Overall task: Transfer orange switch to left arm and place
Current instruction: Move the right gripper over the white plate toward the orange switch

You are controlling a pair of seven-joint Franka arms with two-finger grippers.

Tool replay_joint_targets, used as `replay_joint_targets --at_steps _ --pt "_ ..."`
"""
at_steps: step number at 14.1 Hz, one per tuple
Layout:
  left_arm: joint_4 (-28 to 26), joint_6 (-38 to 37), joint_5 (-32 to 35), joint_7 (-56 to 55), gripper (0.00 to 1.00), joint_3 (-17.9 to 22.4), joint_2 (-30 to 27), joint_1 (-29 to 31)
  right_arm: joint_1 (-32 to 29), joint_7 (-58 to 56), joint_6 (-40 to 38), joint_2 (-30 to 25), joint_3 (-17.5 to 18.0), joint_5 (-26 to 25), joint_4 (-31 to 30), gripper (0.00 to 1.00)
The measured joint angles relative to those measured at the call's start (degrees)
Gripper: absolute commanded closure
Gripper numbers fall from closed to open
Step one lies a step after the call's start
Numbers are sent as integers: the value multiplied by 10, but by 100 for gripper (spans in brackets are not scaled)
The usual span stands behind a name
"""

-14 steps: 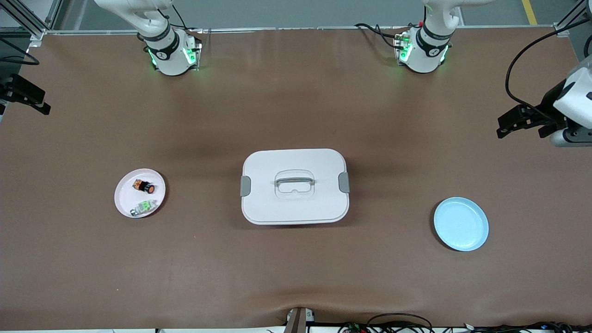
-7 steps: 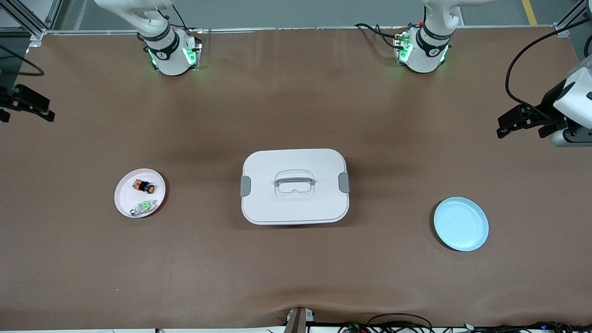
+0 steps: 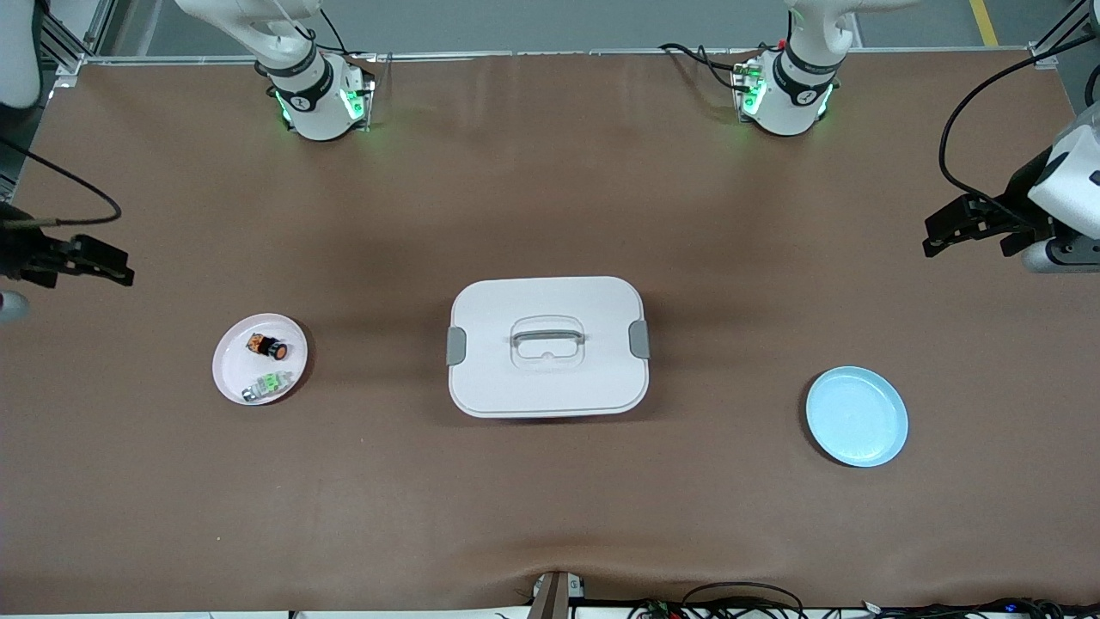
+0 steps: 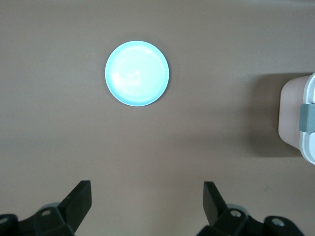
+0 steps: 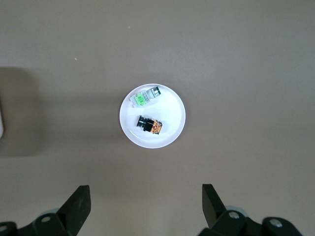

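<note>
The orange switch (image 3: 267,346) lies on a small white plate (image 3: 232,378) toward the right arm's end of the table; it also shows in the right wrist view (image 5: 150,126). The white box (image 3: 547,346) with grey latches sits mid-table. My right gripper (image 3: 110,268) is open and empty, up in the air over bare table near the table's edge at the right arm's end, apart from the plate; in its own view (image 5: 146,196) the jaws stand wide. My left gripper (image 3: 937,232) is open and empty over bare table at the left arm's end, also in the left wrist view (image 4: 146,195).
A green-and-silver small switch (image 3: 265,385) lies on the same white plate (image 5: 174,130), beside the orange one. An empty light-blue plate (image 3: 857,416) sits toward the left arm's end, also in the left wrist view (image 4: 137,73). The box's edge (image 4: 301,118) shows there too.
My right gripper has moved down the front view and inward over the table, closer to the white plate. The left arm has not moved.
</note>
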Motion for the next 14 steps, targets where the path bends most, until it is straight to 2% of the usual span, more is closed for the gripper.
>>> replay_joint_targets --at_steps 4,7,10,14 --pt "1 0 0 0 0 0 0 0 -13 1 54 71 -3 0 -3 0" --pt "1 0 0 0 0 0 0 0 -29 11 105 84 -4 8 -36 0" --pt "2 0 0 0 0 0 0 0 -52 11 179 83 -4 54 -107 0" --pt "2 0 0 0 0 0 0 0 -55 80 332 84 -2 72 -253 0"
